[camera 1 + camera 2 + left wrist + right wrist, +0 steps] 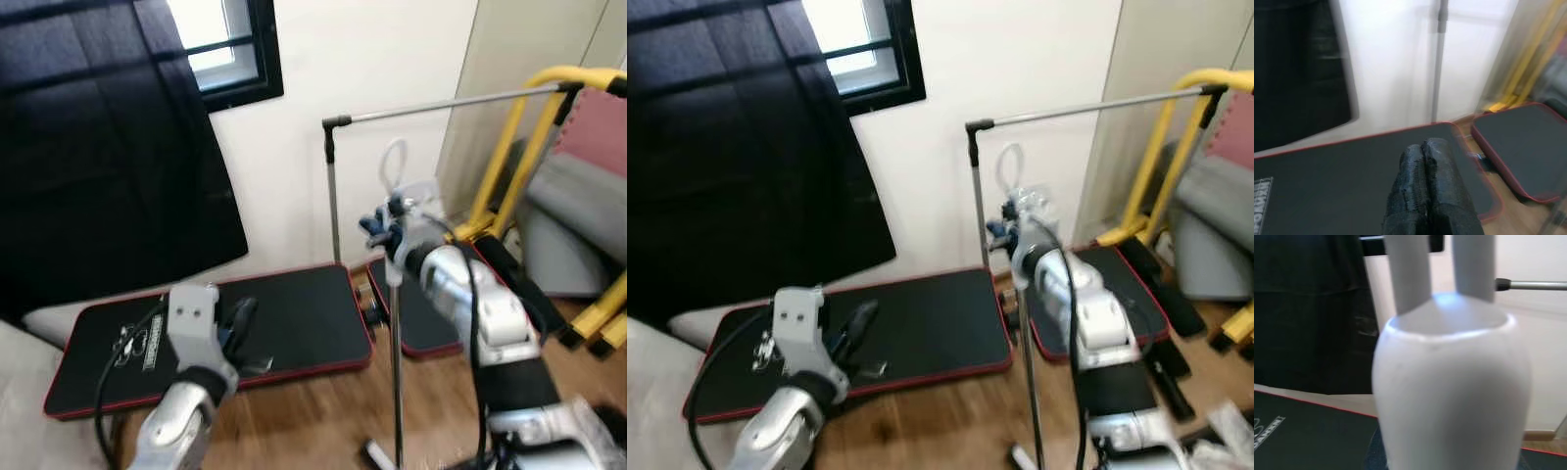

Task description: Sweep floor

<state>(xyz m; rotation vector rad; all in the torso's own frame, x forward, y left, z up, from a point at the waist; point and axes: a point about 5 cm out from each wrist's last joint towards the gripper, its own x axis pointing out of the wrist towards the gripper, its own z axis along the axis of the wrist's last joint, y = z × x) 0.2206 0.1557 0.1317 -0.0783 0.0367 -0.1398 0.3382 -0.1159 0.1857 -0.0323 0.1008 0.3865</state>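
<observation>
A broom stands upright before me, its thin metal pole (396, 372) running down to the wooden floor (313, 411). Its white handle end (1449, 391) carries a hanging loop (394, 162). My right gripper (390, 233) is shut on that white end, at chest height. My left gripper (241, 319) is raised low on the left over a black mat (294, 313). Its two black fingers (1425, 166) are pressed together with nothing between them.
Two black red-edged mats lie along the wall, the second mat (421, 318) behind the broom. A metal rack post (333, 196) with a horizontal bar stands just beyond. A yellow frame (509, 137) and grey padding are at the right. A black curtain (98, 147) hangs at the left.
</observation>
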